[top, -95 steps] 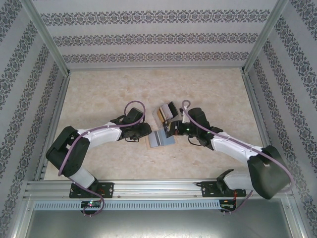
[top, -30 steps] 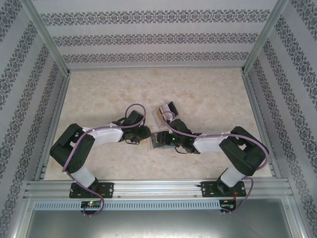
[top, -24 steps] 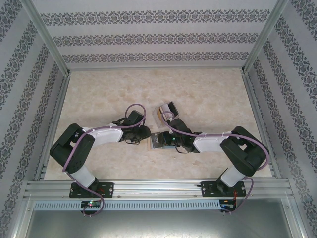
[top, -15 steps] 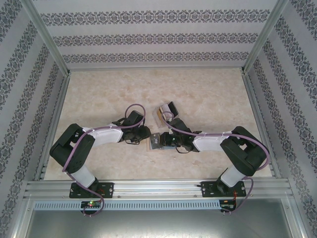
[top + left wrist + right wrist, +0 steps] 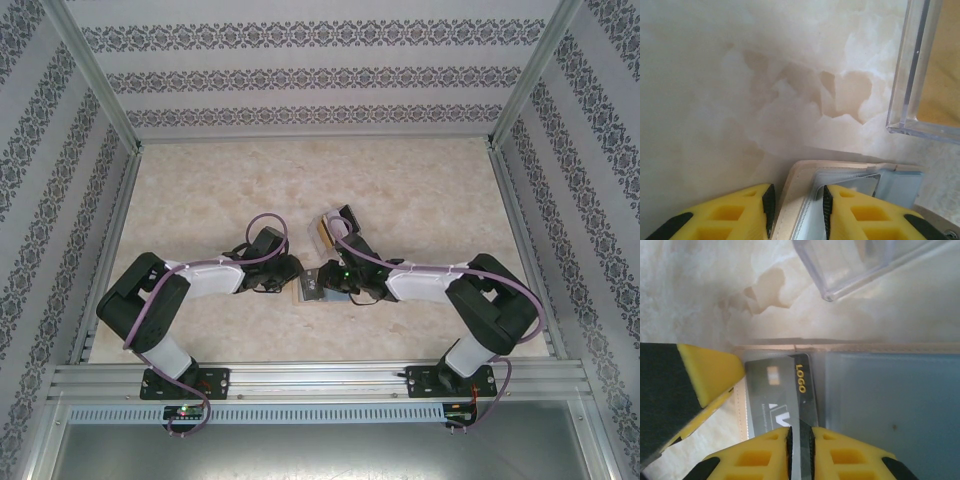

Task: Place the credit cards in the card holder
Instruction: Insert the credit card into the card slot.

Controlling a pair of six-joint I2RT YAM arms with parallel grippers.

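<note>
Overhead: card holder [image 5: 306, 291] on counter [image 5: 200, 200], clear box [image 5: 346, 218] at its 1 o'clock; left pincer [image 5: 293, 279] at 9 o'clock, right pincer [image 5: 325, 282] at 3. Left wrist: holder's tan edge between jaws of part-closed pincer. Right wrist: black card [image 5: 775, 395] under near-shut pincer, on holder.

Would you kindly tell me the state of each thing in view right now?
card holder: open, edge between left gripper's fingers.
black card: lying on the holder, not yet tucked in.
clear plastic box: holds cards.
left gripper: part open at card holder's edge.
right gripper: slightly open above black card.
</note>
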